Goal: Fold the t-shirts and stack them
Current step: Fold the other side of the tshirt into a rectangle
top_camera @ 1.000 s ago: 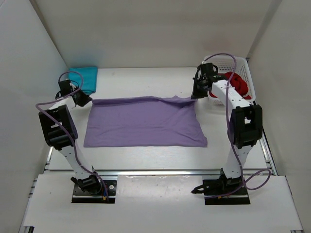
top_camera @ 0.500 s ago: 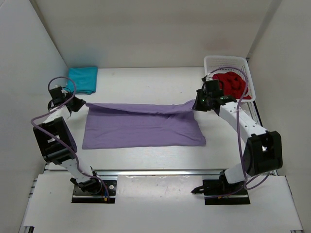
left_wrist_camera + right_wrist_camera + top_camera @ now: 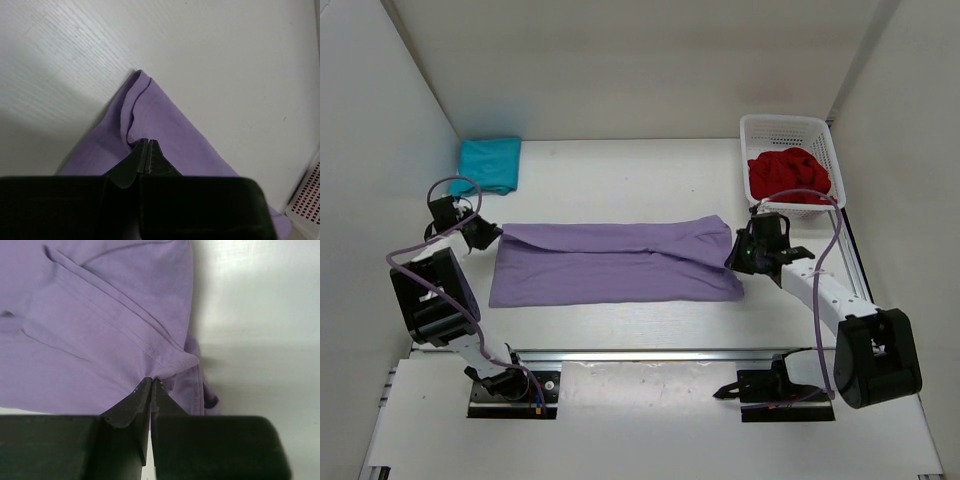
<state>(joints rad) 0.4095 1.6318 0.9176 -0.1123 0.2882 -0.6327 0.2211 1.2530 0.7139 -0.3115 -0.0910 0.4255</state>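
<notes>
Listing item one: lavender t-shirt (image 3: pixel 610 265). Position?

— Flat on the surface (image 3: pixel 620 180), between the two arms, long axis running left to right. Far edge doubled over toward the near side.

Hands?

— Left hand (image 3: pixel 488 232): at the shirt's far left corner, closed tight on a pinch of cloth. Right hand (image 3: pixel 740 250): at the right end, likewise clamped on a fold of hem. Each arm is nearest its own end, and the bulk of the shirt lies inward from both.

What does the next move turn on?

— My guess: both pinched corners being let go together, so the fold stays where it is laid.

Remaining stock?

— Teal t-shirt (image 3: pixel 490 163): folded, far left corner of the surface, well apart from the lavender one. Red t-shirt (image 3: pixel 788 175): bunched inside the white basket (image 3: pixel 785 122), far right. Surface pale and wood-grained; plain white walls on three sides.
</notes>
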